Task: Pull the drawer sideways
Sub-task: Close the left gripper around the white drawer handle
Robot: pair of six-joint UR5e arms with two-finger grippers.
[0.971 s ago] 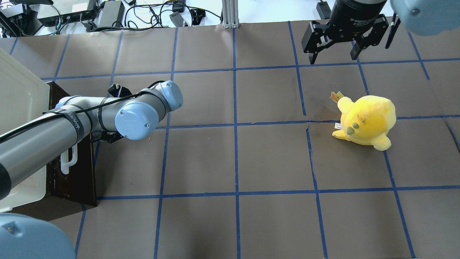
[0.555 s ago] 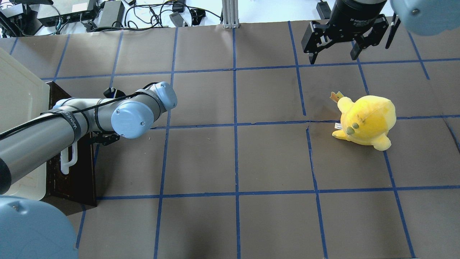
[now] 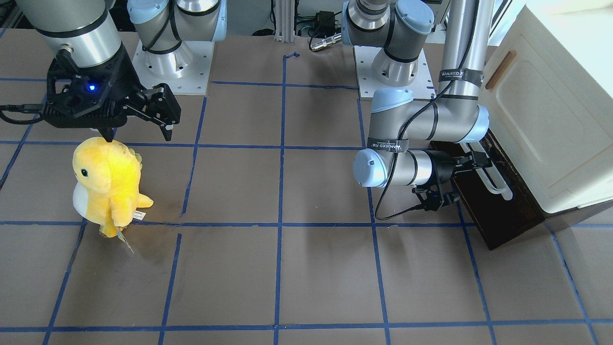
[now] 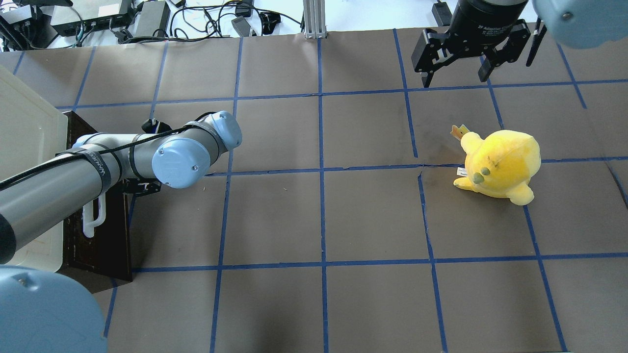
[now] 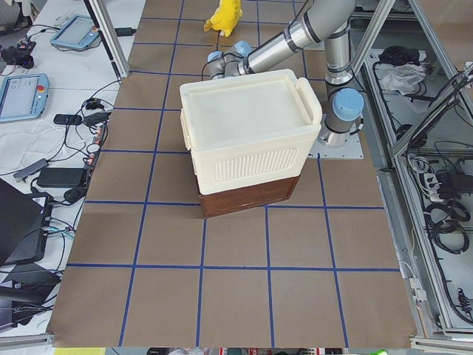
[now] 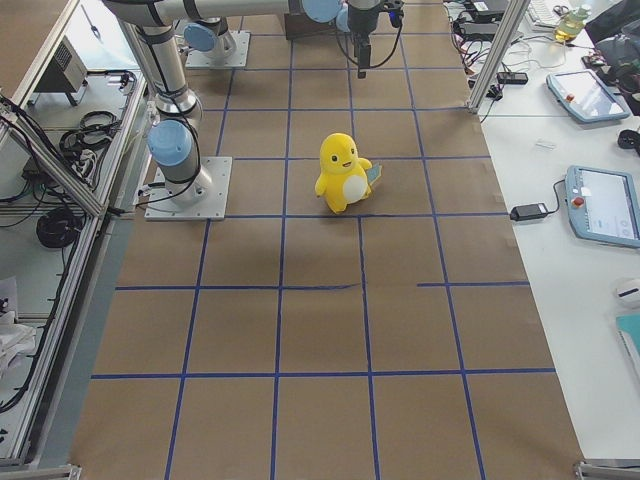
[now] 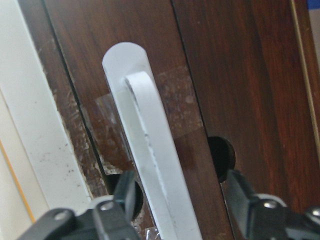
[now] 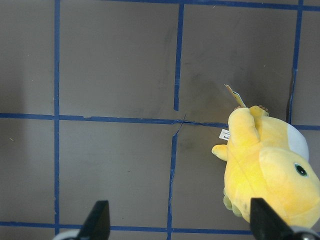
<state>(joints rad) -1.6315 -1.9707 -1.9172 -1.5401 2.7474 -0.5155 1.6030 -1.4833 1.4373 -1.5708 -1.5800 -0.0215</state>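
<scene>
The drawer (image 4: 98, 230) is at the left edge of the table (image 4: 319, 215), at the bottom of a big cream-white cabinet (image 4: 24, 132). Its front is dark brown wood. A long white handle (image 7: 155, 165) runs along the front. I cannot tell if the drawer is pulled out at all.

The left gripper (image 7: 180, 180) is right at the handle. Its two black fingers (image 7: 120, 200) are spread apart, one on each side of the white bar. The bar is between them, closer to one finger. The fingers are not squeezing it.

The right gripper (image 4: 455, 81) is far away from the drawer. It hangs over the table near the far edge, toward the right corner. Its fingers are wide apart and hold nothing.

A yellow stuffed toy (image 4: 498, 164) stands on the table near the right edge, close to the right gripper but not touching it. Blue tape lines cross the brown table top.
</scene>
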